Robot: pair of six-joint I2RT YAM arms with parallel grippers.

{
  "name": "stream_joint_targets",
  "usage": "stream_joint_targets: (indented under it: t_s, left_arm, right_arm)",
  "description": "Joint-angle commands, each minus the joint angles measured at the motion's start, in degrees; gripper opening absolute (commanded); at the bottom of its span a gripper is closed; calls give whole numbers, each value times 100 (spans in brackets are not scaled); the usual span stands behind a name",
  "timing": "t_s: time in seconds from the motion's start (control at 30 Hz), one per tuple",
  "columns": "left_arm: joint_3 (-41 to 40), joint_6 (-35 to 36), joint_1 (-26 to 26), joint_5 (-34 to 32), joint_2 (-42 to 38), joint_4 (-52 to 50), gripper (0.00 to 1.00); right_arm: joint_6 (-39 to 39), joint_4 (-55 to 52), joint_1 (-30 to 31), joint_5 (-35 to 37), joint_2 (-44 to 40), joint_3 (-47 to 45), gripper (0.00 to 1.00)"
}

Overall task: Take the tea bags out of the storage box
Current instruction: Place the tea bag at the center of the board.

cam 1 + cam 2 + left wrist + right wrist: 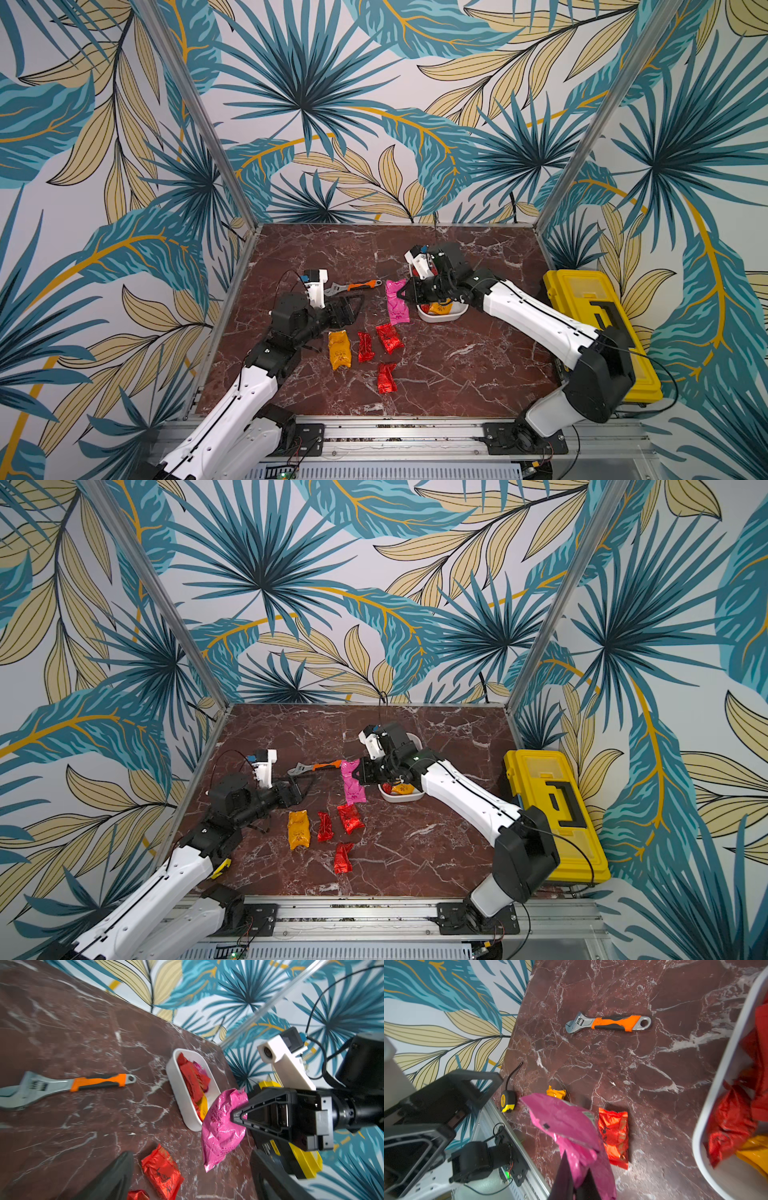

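Marble top [457, 374]: four bags [339, 349] lying out.
Box [174, 1084]: red, orange bags inside.
Right gripper [234, 1117]: pinching pink bag [220, 1126] beside box.
Left gripper [347, 312]: spread, empty.
Handling: likely light, slick foil; pinch sealed edge.

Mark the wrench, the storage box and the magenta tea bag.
wrench [614, 1023]: right wrist view, orange handle.
storage box [179, 1093]: left wrist view, outer wall.
magenta tea bag [220, 1126]: left wrist view, foil middle.

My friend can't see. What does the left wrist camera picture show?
The right claw pinches a pink tea bag beside a white box that holds red bags. A wrench and a loose red bag lie on the marble table.
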Motion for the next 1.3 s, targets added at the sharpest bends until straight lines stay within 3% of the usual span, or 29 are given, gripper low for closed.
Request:
stream_joint_targets:
  t_s: [0.0,0.33,0.73,1.03,1.27]
  left_arm:
    - [-154,-531,74,-1254,-187,-525,91]
    - [-320,-861,155,-1458,-297,-548,90]
    - [-201,-783,185,-1436,-155,-589,89]
    - [-187,-844,212,-1360,-120,-537,89]
    - [-195,-984,211,-1222,-8,-228,88]
  right_arm:
    - [237,3,17,220,682,501,0]
    - [122,-532,24,31,2595,2061,1]
    - [134,-896,18,265,3605,2632,1]
    - [-142,-1222,23,1156,2962,2655,44]
    - [-375,-1009,8,1675,1522,1902,51]
